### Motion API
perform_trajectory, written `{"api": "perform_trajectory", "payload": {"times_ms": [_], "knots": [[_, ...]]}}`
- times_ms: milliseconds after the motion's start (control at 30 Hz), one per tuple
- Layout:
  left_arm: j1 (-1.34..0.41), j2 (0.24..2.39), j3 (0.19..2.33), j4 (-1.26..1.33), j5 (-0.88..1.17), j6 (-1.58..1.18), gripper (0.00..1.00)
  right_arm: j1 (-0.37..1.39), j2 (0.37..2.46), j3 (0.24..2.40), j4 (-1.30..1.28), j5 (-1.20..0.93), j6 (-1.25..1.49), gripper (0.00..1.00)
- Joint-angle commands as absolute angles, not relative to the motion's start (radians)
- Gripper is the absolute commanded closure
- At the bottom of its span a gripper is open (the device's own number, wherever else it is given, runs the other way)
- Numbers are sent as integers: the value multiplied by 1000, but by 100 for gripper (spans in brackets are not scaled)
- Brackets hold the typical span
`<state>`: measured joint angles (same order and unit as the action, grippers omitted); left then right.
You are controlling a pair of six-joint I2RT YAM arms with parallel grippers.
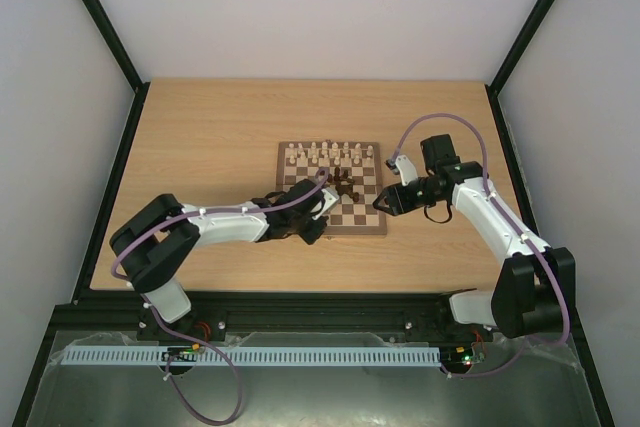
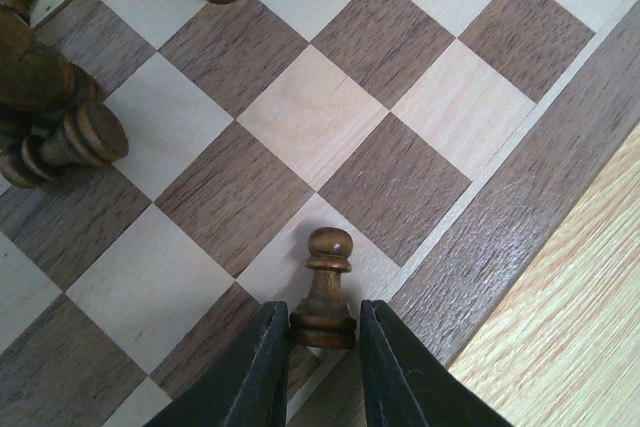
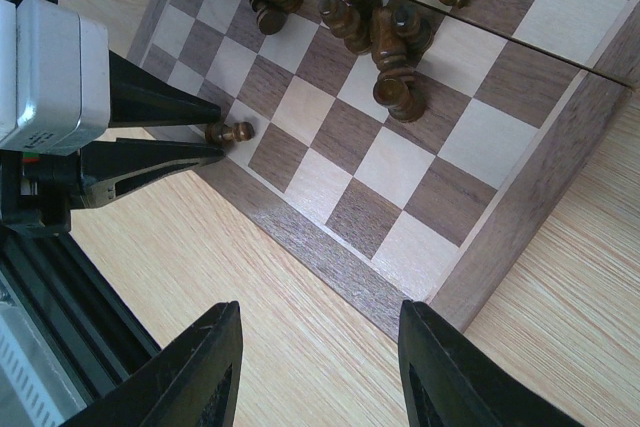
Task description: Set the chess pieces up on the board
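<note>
Left fingers [image 2: 270, 347] set against both sides of the dark pawn's [image 2: 325, 277] base, a grip by the look of it, though low and right at the tips. The pawn is tipped on its side over a pale square in the outer row, just beside the near rim of the board [image 1: 365, 219]; I cannot tell whether it rests on the wood. Right fingers [image 3: 215, 357] open and empty, over the surface [image 1: 200, 137] just off the board's other near corner. Risks as I judge them: the base is round and the hold narrow, so uneven pressure could squirt the pawn forward, and this close to the rim it could roll off the board. Letting go before it sits squarely would topple it. The heap of dark pieces [image 3: 380, 37] lies mid-board, many on their sides; a careless pass of my left wrist could scatter them or send one into the pale pieces [image 1: 330, 154] standing in rows along the far edge. My right fingers, so near the corner, could nudge the board and upset everything.
</note>
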<state>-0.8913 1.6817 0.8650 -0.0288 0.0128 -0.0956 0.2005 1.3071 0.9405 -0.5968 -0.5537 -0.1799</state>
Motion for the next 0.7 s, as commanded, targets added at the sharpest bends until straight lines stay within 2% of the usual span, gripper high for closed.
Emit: {"api": "perform_trajectory", "payload": {"times_ms": [0,267,500,667], "knots": [[-885,1718,856,-78,50,-85,81,196,1287,924,-601,-574,-187,54],[-896,1706,854,-72,39,-83,88,194,1335,1002,-641,-626,-166,55],[-982,1493,713,217,4,-110,88,195,1449,1108,-725,-805,-124,57],[-1025,1414,674,348,-29,-145,88,195,1494,1083,-753,-967,-133,58]]}}
